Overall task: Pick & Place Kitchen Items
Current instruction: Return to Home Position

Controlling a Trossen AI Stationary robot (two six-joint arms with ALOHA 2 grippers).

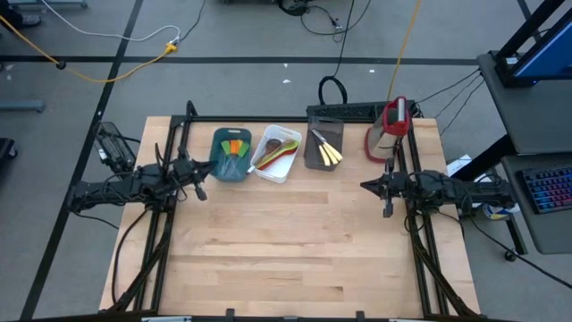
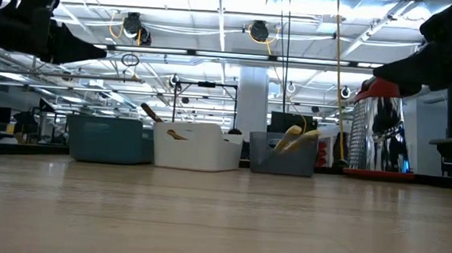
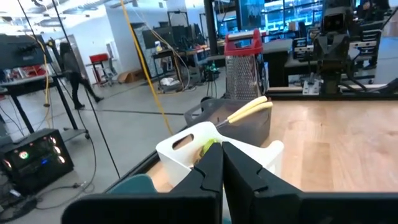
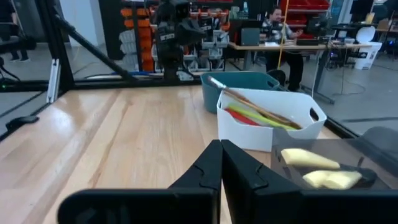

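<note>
At the far edge of the desk [image 1: 286, 250], spatulas [image 1: 234, 148] lie in the teal tray [image 1: 231, 178], spoons [image 1: 279, 152] in the white tray [image 1: 273, 175], pale-handled knives [image 1: 329, 154] in the grey tray [image 1: 317, 166]. The left jaws and right jaws are clenched on nothing, raised above opposite sides of the desk, the left ones near the teal tray

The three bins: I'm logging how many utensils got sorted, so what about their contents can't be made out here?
Teal bin: low view, its wall hides everything inside; high view, three spatula heads can be counted.
White bin: low view, wall hides most; right wrist view, its utensils overlap.
Grey bin: low view, the knives show yellow ends only; wall hides the rest.
</note>
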